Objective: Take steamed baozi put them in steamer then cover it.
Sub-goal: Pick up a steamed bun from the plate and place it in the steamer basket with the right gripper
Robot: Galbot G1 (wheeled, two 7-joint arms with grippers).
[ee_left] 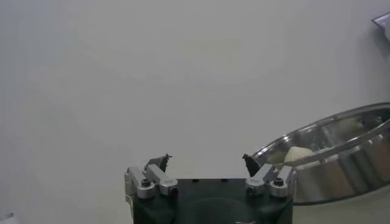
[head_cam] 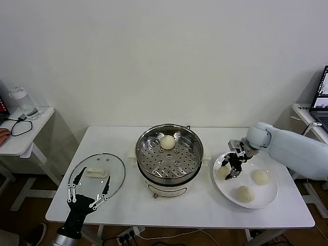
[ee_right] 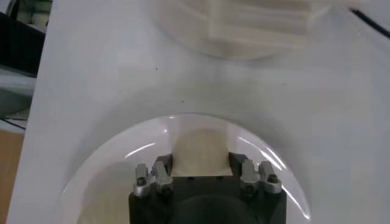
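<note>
A: Right, right gripper is at the right-centre of the head frame, over the left edge of the white plate. Fingers are clamped on a baozi. The right wrist view confirms it: the bun sits squeezed between the two pads, plate rim curving around it.

B: Other buns?

A: Two more on the same plate: one at its upper right, one at the lower middle. Both are apart from the gripper and from each other. A fourth baozi is already on the perforated tray in the steamer, near the back wall, centre of frame.

B: Anything between plate and steamer?

A: Just bare table. The plate sits just beside the steamer's right side; they don't touch. Steamer is uncovered.

B: Cover?

A: Glass cover lies flat on the table at lower left, left of the steamer, cream handle up. Left gripper is at the bottom left of the frame over the cover's near edge, fingers spread wide, nothing in them. Its wrist view shows the two fingertips apart, with the steamer rim and a bun at the right of that picture.

B: Surroundings?

A: Side table at far left with a bottle on it. A laptop shows at the far right edge.
</note>
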